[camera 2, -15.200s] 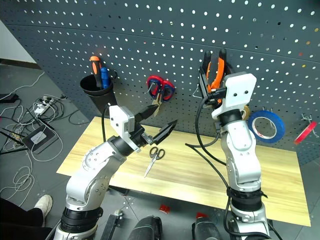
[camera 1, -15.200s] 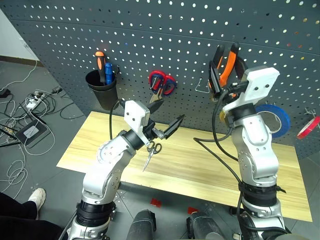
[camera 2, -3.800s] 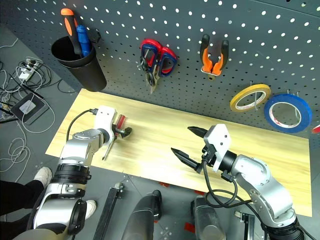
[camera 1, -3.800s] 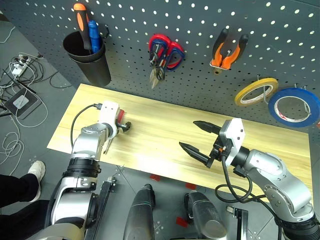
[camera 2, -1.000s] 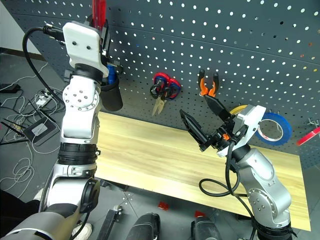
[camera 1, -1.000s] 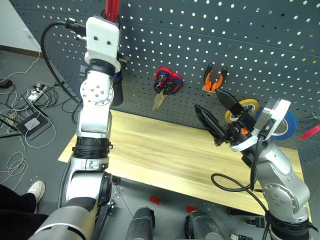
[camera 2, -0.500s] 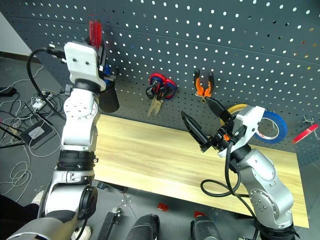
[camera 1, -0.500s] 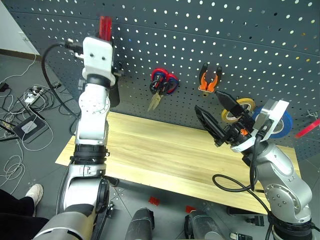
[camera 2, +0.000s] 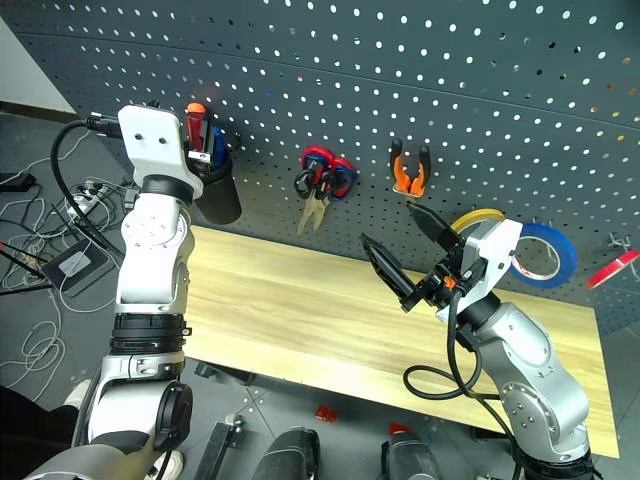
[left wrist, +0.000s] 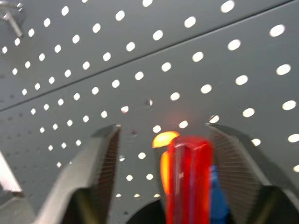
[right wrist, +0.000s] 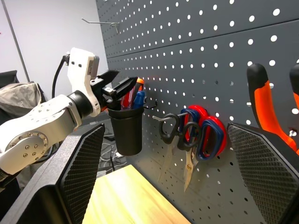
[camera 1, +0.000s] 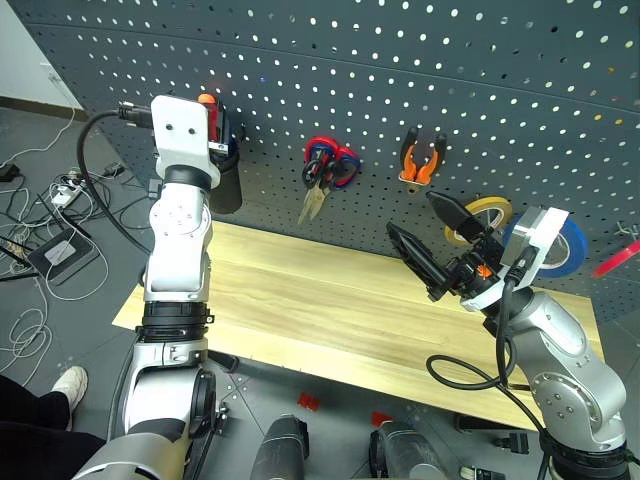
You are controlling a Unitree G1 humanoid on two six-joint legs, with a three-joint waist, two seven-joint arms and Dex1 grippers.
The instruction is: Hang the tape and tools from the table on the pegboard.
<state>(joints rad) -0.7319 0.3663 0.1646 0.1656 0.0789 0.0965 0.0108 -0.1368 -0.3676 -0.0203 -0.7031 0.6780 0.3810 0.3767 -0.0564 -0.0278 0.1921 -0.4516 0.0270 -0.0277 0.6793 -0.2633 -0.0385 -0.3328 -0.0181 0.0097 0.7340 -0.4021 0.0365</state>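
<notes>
My left gripper (camera 1: 218, 135) is at the black cup (camera 1: 226, 187) on the dark pegboard (camera 1: 400, 70), fingers open. The clear red screwdriver handle (left wrist: 189, 177) stands in the cup between the spread fingers (left wrist: 100, 158), beside an orange handle and a blue one. Black-looped scissors (right wrist: 180, 135) hang in front of red-looped ones (camera 1: 340, 165). The orange-and-black pliers (camera 1: 422, 160) hang further right. A red-pink tape ring (camera 2: 615, 268) hangs at the far right edge. My right gripper (camera 1: 412, 213) is open and holds nothing, above the pale wooden table (camera 1: 300, 300).
A yellow tape roll (camera 1: 478, 215) and a larger blue roll (camera 1: 572, 245) hang on the board behind my right arm. Cables and a power strip (camera 1: 60, 200) lie on the floor to the left.
My left gripper came down with the red screwdriver into the black cup and its fingers spread apart. The right arm moved away from the pliers and down, and its gripper opened.
</notes>
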